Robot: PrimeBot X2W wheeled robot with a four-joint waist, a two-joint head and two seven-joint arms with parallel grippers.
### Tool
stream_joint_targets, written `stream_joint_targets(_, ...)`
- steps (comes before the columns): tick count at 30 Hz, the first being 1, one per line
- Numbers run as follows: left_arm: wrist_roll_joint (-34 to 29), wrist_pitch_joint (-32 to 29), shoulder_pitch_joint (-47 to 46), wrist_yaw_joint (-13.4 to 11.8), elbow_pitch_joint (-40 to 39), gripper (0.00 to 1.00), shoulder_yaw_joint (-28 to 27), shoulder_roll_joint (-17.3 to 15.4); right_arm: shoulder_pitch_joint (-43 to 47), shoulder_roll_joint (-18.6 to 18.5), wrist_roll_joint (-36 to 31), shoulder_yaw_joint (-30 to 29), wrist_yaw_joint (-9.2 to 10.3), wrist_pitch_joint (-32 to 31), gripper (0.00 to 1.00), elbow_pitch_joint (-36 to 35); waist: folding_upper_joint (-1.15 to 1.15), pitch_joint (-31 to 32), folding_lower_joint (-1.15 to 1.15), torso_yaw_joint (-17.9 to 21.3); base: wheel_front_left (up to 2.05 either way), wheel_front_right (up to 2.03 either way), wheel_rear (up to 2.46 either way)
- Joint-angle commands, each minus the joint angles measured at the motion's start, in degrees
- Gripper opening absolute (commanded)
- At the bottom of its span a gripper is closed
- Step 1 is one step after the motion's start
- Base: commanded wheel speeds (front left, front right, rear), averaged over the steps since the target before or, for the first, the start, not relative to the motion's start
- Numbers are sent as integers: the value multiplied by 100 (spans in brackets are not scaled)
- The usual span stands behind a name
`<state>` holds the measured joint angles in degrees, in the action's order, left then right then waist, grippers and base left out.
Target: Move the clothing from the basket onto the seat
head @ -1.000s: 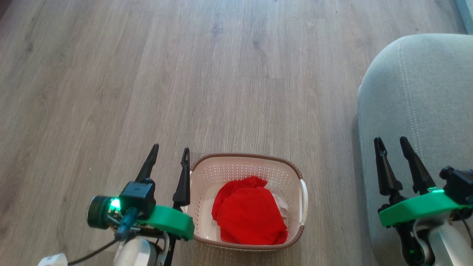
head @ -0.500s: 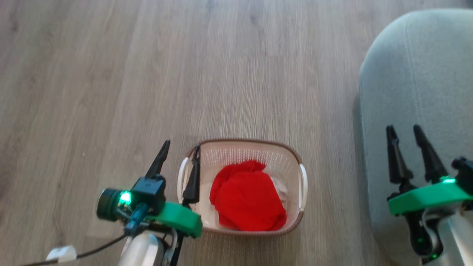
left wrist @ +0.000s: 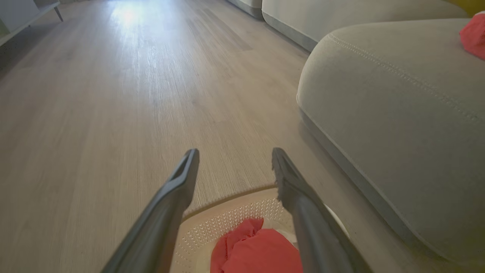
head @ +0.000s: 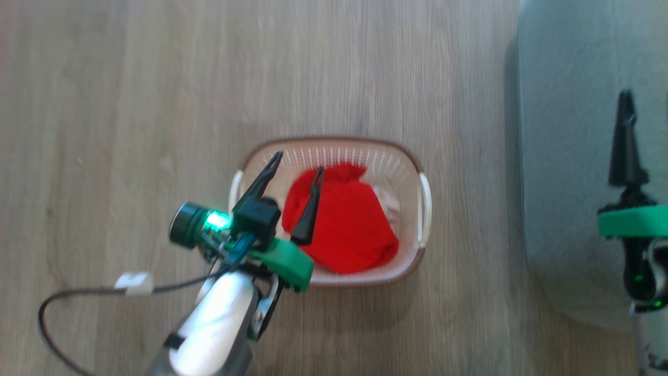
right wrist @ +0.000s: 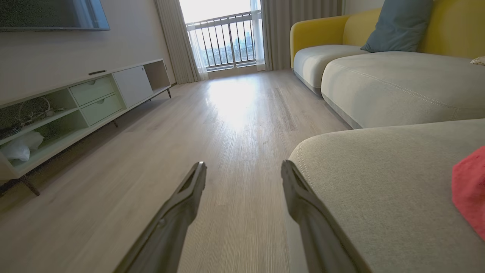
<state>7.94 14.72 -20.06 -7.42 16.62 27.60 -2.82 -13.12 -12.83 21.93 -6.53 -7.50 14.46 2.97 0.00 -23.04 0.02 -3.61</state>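
While the seat [head: 569, 156] stands near the basket [head: 334, 148], the left gripper [head: 298, 162] gapes over clothing [head: 349, 230].

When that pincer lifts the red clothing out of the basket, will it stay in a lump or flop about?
Probably floppy: the red clothing lies crumpled in soft folds, so it should drape and dangle from the left pincer. It looks like light, thin fabric. A trailing edge might snag the basket rim, and the small basket could shift.

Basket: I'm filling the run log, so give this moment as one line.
left gripper open above basket | clothing in basket, ungrasped | right gripper open by seat | red garment on seat
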Motion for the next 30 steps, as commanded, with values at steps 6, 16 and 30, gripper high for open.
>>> stream_joint_targets(6, -124, 28, -797, 162, 874, 100, 144, -6, -308, 22, -125, 93, 1, 53, 100, -624, 0, -1274, -2, 364, 0, 0, 0)
stream_joint_targets(16, -468, 28, -2320, 413, 3510, 100, 528, -7, -576, 140, -287, 529, 1, 53, 100, -1307, 0, -2617, -2, 838, 0, 0, 0)
stream_joint_targets(30, -398, -572, -3955, 400, 5397, 100, 963, -6, -837, 784, -516, 755, 1, 53, 100, -1433, 0, -3473, -2, 1322, 0, 0, 0)
